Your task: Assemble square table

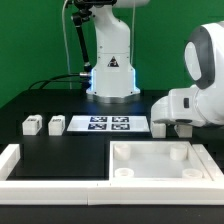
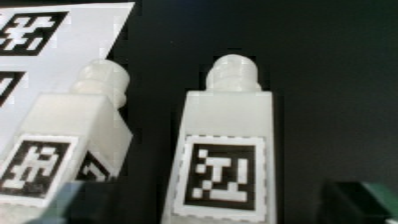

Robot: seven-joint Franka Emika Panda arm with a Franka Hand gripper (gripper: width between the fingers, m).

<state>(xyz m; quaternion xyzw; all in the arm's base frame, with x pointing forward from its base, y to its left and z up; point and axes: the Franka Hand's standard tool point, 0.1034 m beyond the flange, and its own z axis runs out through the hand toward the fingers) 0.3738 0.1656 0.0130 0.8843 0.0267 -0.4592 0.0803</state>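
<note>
The square table slab (image 1: pixel 165 158) lies at the front on the exterior view's right, rim up, with round corner sockets. Two white tagged legs (image 1: pixel 32 125) (image 1: pixel 55 125) lie at the exterior view's left. Two more legs lie side by side under my hand; both show in the exterior view. In the wrist view my gripper (image 2: pixel 217 205) is open. Its dark fingertips (image 2: pixel 356 200) stand on either side of one leg (image 2: pixel 222 140), with gaps on both sides. The other leg (image 2: pixel 71 130) lies just outside the fingers. In the exterior view the gripper (image 1: pixel 174 127) hangs low behind the slab.
The marker board (image 1: pixel 100 124) lies flat between the two pairs of legs and shows in the wrist view (image 2: pixel 45 40). A long low white border rail (image 1: pixel 50 172) runs along the front. The robot base (image 1: pixel 110 70) stands at the back.
</note>
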